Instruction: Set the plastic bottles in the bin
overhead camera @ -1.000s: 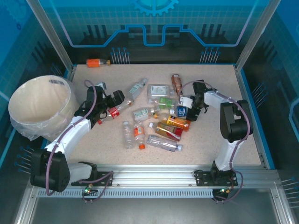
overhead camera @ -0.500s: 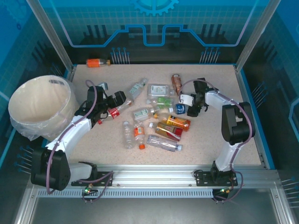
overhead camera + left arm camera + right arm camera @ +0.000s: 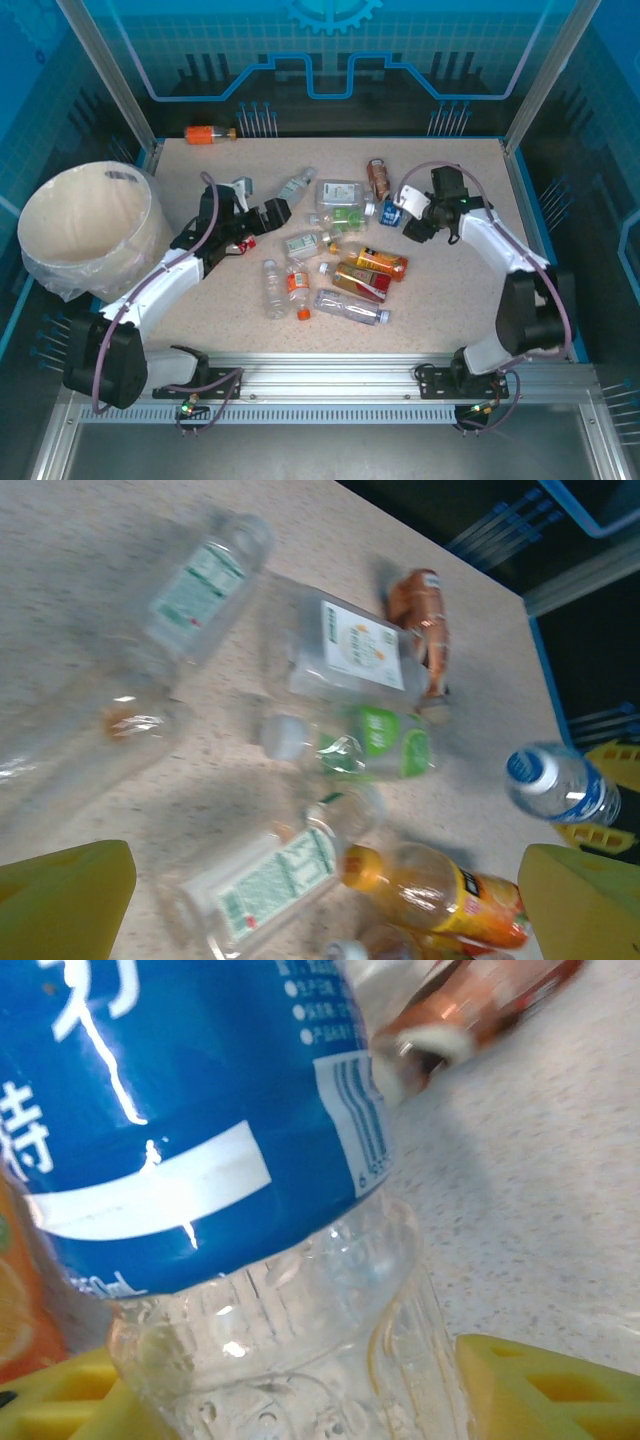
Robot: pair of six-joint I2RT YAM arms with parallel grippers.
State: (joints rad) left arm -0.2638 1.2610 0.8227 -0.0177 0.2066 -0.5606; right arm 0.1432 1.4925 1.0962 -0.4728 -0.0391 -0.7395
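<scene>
- Bin (image 3: 85, 215): cream bucket with a bag liner folded over the rim. It stands beyond the bench's (image 3: 450, 300) left edge, mouth up to take drops.
- Left gripper (image 3: 260, 212): jaws spread fully, holding nothing, poised over the heap's left side, apparently lining up a pick.
- Plastic bottles (image 3: 335, 265): about a dozen, lying loosely clustered at mid-bench.
- Orange bottle (image 3: 208, 133): lies apart, past the far edge near the far-left corner.
- Blue-labelled bottle (image 3: 391, 212): on the cluster's right side, toward the far edge.
- Right gripper (image 3: 402, 212): jaws part-closed, with the pads (image 3: 530, 1390) pressing that bottle's clear body below the label. This is likely a grip for carrying it binward.
</scene>
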